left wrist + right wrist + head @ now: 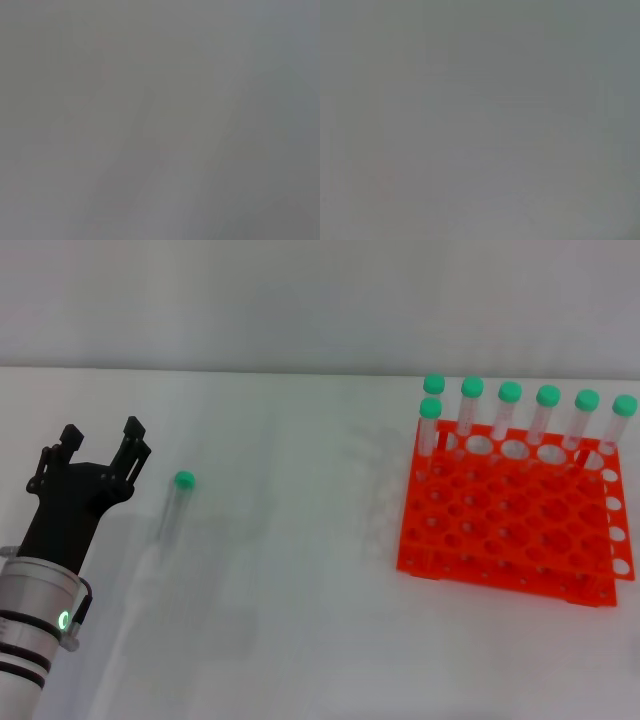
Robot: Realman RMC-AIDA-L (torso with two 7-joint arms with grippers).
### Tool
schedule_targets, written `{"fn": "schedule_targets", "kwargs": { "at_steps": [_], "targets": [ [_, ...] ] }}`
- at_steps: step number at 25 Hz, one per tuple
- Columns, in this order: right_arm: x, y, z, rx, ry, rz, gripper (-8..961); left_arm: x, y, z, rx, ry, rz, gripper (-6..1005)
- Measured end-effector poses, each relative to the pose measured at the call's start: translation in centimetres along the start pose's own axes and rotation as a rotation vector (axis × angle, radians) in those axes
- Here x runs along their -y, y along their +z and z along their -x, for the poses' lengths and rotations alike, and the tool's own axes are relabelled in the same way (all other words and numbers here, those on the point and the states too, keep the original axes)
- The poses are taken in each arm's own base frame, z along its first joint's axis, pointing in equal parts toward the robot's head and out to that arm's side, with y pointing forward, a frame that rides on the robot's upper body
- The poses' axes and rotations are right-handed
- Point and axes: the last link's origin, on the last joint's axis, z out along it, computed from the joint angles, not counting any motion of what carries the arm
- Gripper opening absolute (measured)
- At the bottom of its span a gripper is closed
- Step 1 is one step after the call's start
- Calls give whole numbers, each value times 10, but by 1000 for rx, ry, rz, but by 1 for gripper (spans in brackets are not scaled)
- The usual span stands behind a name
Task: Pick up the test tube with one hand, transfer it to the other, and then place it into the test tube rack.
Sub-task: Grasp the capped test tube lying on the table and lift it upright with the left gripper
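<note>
White tabletop (300,640) lies bare between the test tube (176,502), lying at 9 o'clock, and the orange rack (510,525) at 3 o'clock holding seven capped tubes (545,420). The left claw (100,447), fingers apart, hovers just beside the tube near the left edge.

Green-capped test tube (176,502) lies flat, well left of the orange rack (510,520).

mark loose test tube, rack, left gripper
test tube (175,502): head view, on the clear body below the green cap.
test tube rack (510,515): head view, on the orange top grid.
left gripper (100,443): head view, midway between the open fingertips.
</note>
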Motion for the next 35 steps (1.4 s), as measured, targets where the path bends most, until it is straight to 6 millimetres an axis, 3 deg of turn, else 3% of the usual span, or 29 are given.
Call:
{"fn": "schedule_targets", "kwargs": {
  "at_steps": [35],
  "targets": [
    [-2,-3,-1,4,9,8,862,1,-4,2,8,0,-4,823]
  ]
}}
